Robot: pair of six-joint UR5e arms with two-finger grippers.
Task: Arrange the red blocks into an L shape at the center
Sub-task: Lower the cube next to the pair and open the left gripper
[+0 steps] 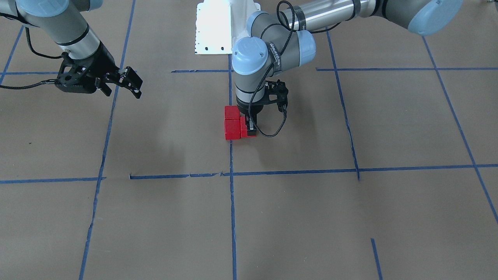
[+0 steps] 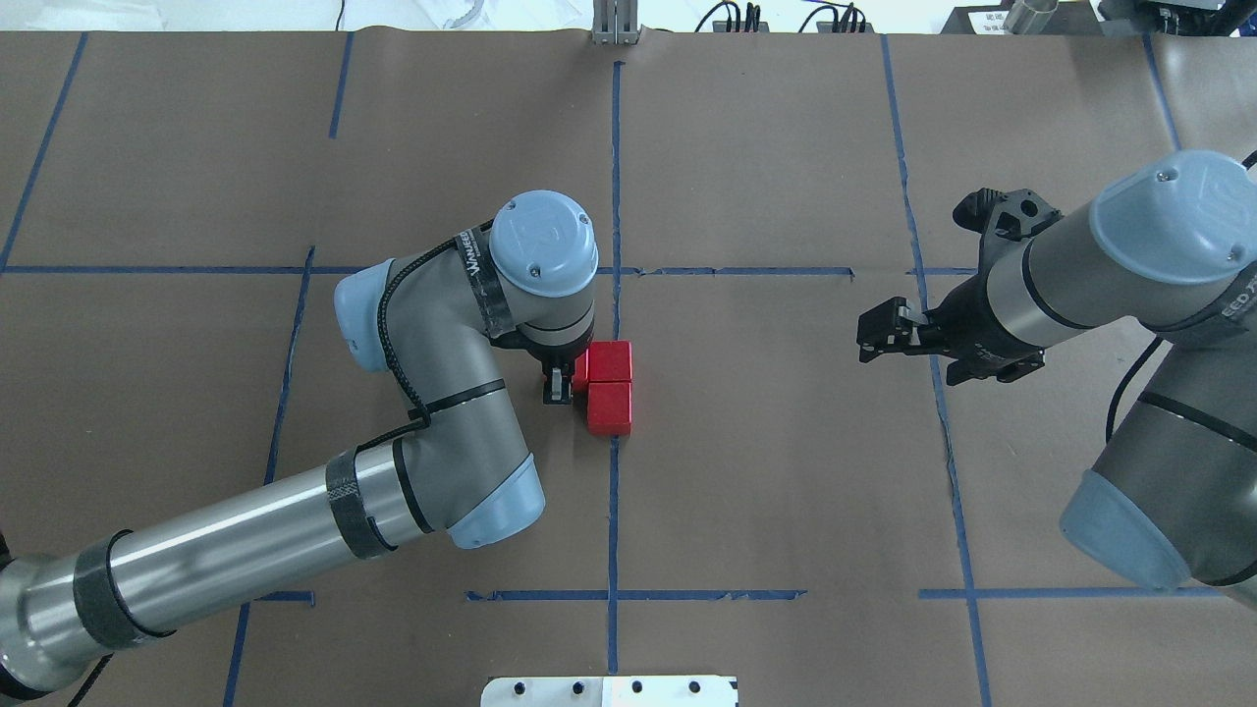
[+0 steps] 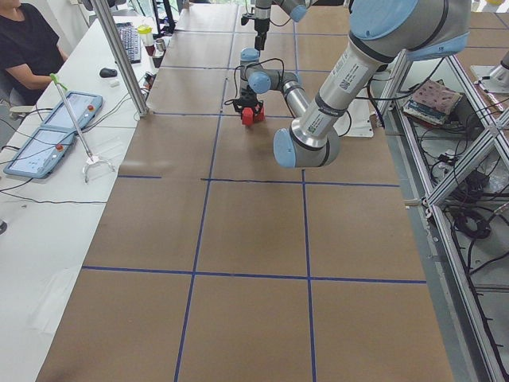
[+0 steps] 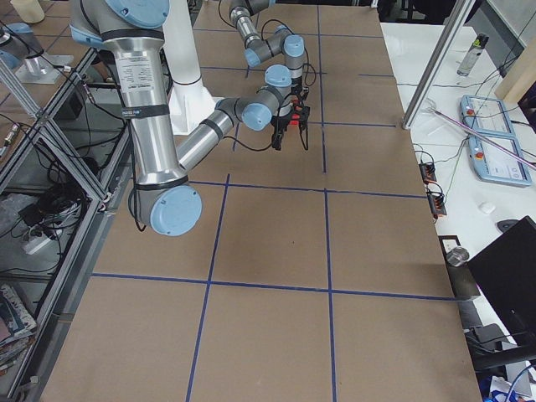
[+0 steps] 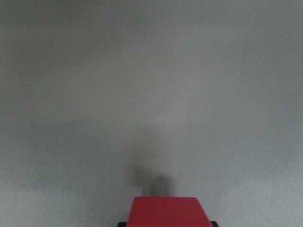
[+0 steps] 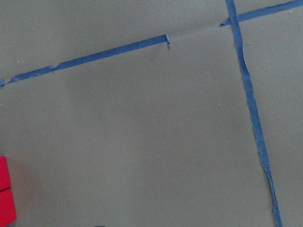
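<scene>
Two red blocks lie touching in a line on the centre tape line. The third red block sits against the side of the block farther from the robot's base, and together they make an L. My left gripper points straight down and is shut on this third block, which fills the bottom edge of the left wrist view. My right gripper hovers open and holds nothing, well off to the right of the blocks. Its wrist view catches the two lined-up blocks at the left edge.
Brown paper covers the table, marked with blue tape grid lines. A white base plate stands at the robot's side. An operator sits past the table's far edge beside a pendant.
</scene>
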